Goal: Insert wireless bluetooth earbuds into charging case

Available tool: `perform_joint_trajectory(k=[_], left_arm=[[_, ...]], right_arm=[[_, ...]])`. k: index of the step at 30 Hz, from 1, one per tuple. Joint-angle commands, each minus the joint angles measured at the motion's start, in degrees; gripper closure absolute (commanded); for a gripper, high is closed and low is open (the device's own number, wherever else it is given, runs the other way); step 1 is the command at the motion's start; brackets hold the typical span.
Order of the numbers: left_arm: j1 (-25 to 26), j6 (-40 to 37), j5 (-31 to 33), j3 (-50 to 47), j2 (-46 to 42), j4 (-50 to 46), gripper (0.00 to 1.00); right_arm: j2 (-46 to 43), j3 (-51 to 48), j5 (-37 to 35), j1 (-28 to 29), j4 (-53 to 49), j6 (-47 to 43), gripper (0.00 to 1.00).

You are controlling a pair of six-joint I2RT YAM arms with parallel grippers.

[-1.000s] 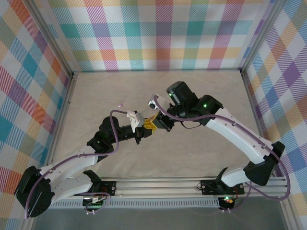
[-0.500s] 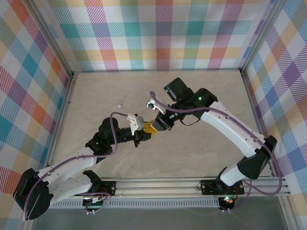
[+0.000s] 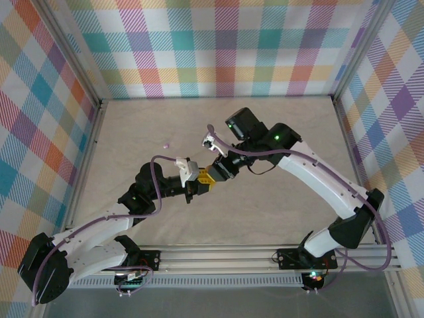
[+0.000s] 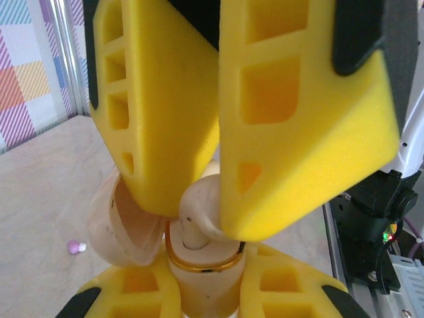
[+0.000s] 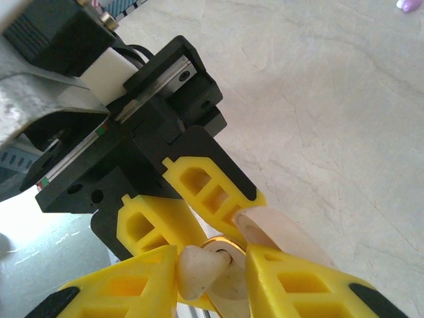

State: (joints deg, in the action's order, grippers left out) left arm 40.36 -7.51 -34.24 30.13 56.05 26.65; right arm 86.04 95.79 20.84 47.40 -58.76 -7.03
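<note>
Left gripper (image 4: 207,305) clamped on the case (image 4: 202,285), both fingers (image 4: 129,295) pressed to its sides, gold-rimmed mouth facing up out of them. Lid (image 4: 122,228) hinged open, hanging off one side of those fingers. Right gripper (image 5: 212,260) partly open over the case mouth, a cream bud (image 4: 199,215) between its tips: touching one finger (image 5: 142,281), gap to the other. Bud stem already sits inside the rim. Purple bud (image 4: 75,247) lies on the table (image 5: 318,99), well apart from both sets of fingers.
</note>
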Motion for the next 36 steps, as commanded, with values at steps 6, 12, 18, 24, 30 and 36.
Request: perform_joint_trajectory(k=[6,12,18,24,30,36], left_arm=[[0.69,-1.46,-4.08,0.63,-1.83,4.46,1.0],[0.68,-1.28,-4.0,0.81,-1.52,4.55,1.0],[0.68,-1.28,-3.83,0.82,-1.15,4.46,1.0],[0.68,-1.19,-3.89,0.81,-0.59,4.87,1.0],[0.72,-1.11,-3.93,0.81,-0.11,5.14,1.0],[0.68,-1.02,-3.73,0.52,-0.23,5.16,1.0]], right_arm=[[-1.15,2.67,-6.78,-0.47,-0.61,0.08,0.64],[-2.05,3.0,-7.22,-0.4,0.91,0.86,0.61],[-3.2,3.09,-8.72,0.18,2.16,0.81,0.6],[-3.18,3.85,-10.8,1.31,1.47,-0.67,0.57],[-2.98,4.85,-12.05,2.12,1.43,-2.02,0.56],[-2.42,5.06,-12.91,2.96,1.16,-4.12,0.62]])
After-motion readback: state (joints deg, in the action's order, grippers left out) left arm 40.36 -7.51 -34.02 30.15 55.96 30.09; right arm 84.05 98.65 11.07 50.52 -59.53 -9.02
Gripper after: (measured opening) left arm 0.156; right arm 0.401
